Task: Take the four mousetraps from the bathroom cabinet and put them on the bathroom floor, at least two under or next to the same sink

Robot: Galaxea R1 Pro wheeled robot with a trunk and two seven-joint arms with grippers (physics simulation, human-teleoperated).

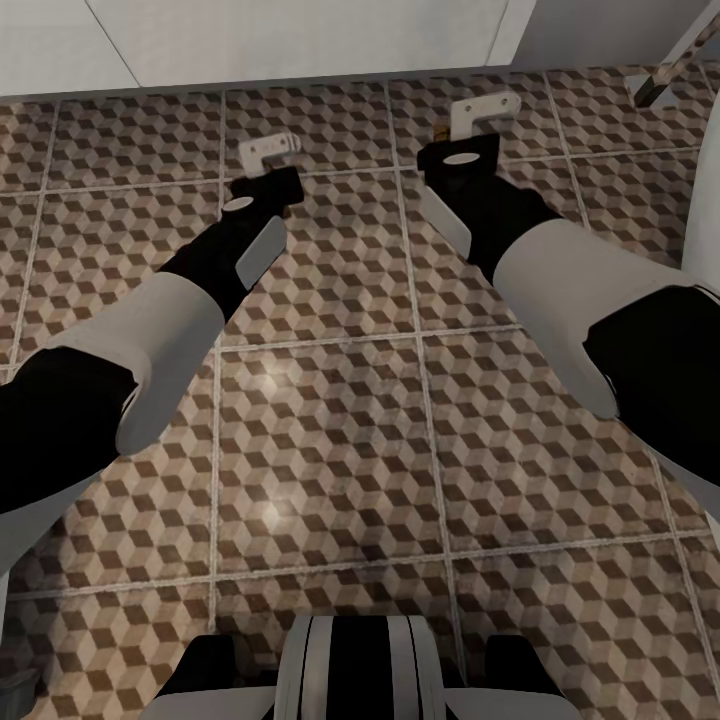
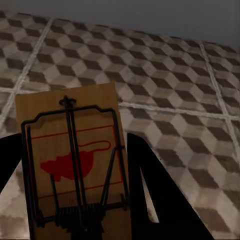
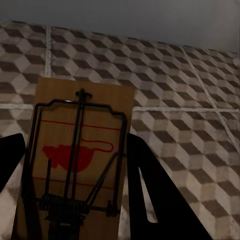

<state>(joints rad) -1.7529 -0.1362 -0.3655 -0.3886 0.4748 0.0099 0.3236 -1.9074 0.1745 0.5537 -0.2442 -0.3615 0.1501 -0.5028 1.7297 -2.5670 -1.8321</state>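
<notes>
Mousetraps: one pinched in left gripper (image 1: 268, 150) (trap (image 2: 70, 165)), one in right gripper (image 1: 482, 112) (trap (image 3: 75, 165)), jaws clamped on board edges, above bathroom floor (image 1: 330, 400). Advice: lower each flat to tile toward 12 o'clock, release gently, near the sink.

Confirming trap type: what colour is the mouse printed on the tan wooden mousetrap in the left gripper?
Red mouse print, clearest in the left wrist view.

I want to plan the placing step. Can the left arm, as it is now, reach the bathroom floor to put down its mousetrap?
Probably yes. The left end effector holds a mousetrap above the bathroom floor, and the tiles in front of it look bare, so nothing seems to block lowering it.
</notes>
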